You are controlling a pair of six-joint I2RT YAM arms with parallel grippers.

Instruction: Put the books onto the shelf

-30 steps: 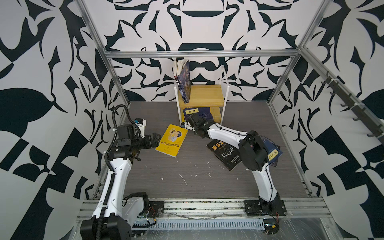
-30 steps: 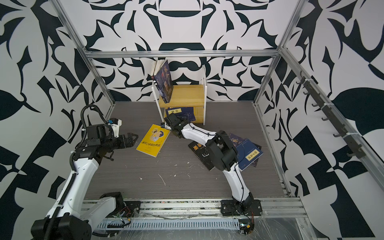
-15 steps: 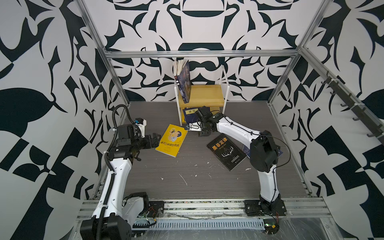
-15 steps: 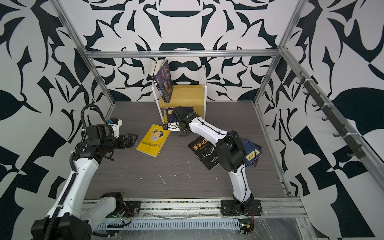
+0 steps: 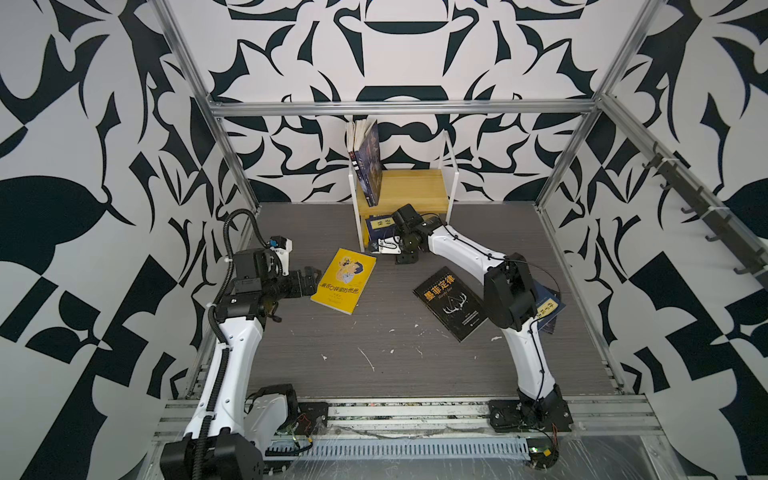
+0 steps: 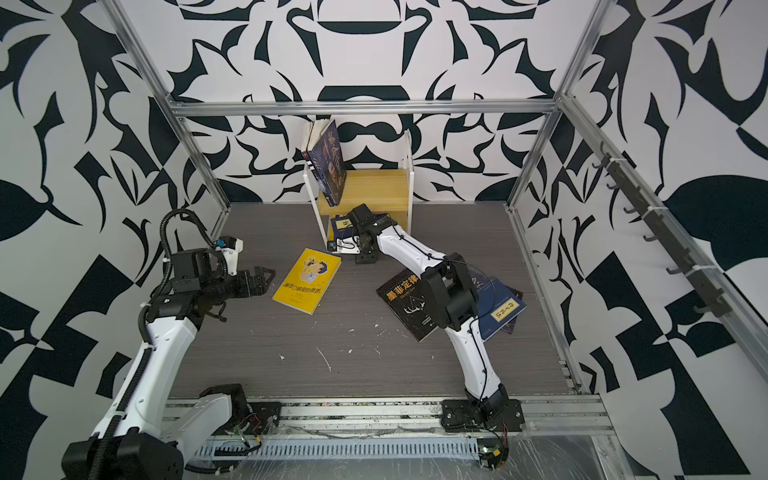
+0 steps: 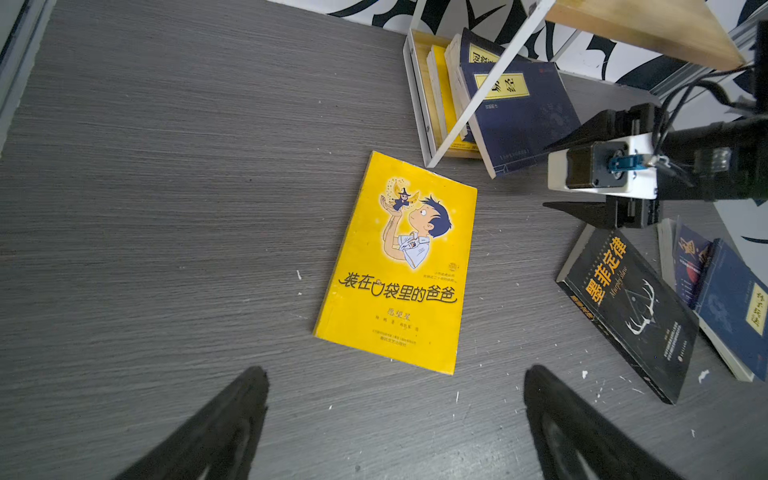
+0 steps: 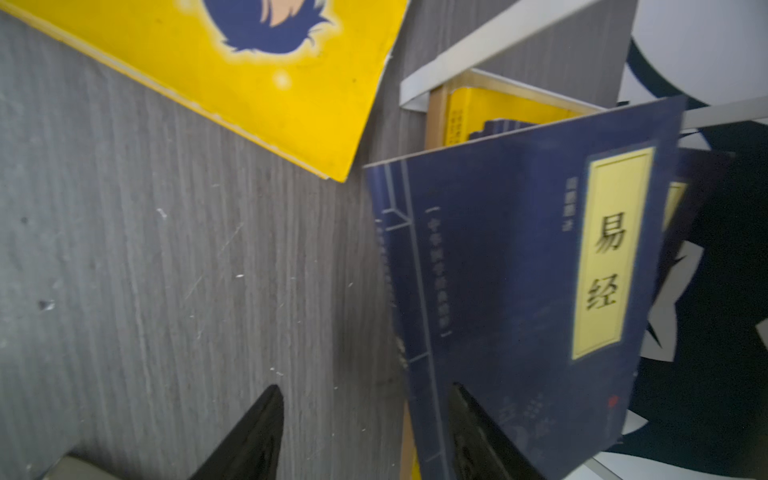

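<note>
the step in hand is looking like tucking a navy book (image 8: 519, 291) into the shelf (image 5: 415, 191): a couple of dark books (image 5: 368, 162) are already standing on its top board, a few more are sitting in its lower tier, and the navy book, yellow-labelled, is leaning out of that tier's front. the right gripper (image 8: 365, 386) is reaching in low at the shelf's front, jaws standing apart and straddling the book's outer edge, one finger on the cover side and one on the floor side, clamping nothing that i can see. the next move is probably calling for a pinch on that edge and a straight push back into the tier, clearing the thin white upright (image 7: 468, 109) just beside the book. the grey floor (image 5: 374, 353) in front of the shelf is lying mostly bare, leaving both arms room. the yellow book (image 7: 399, 266) is lying flat just off the shelf's front left corner, near the frame; the black book (image 5: 451, 303) is lying flat farther out to the shelf's front right, a small navy stack (image 6: 498, 307) beyond it. the left gripper (image 7: 395, 368) is hovering wide open and empty at the yellow book's end farthest from the shelf, apparently not touching it.
</note>
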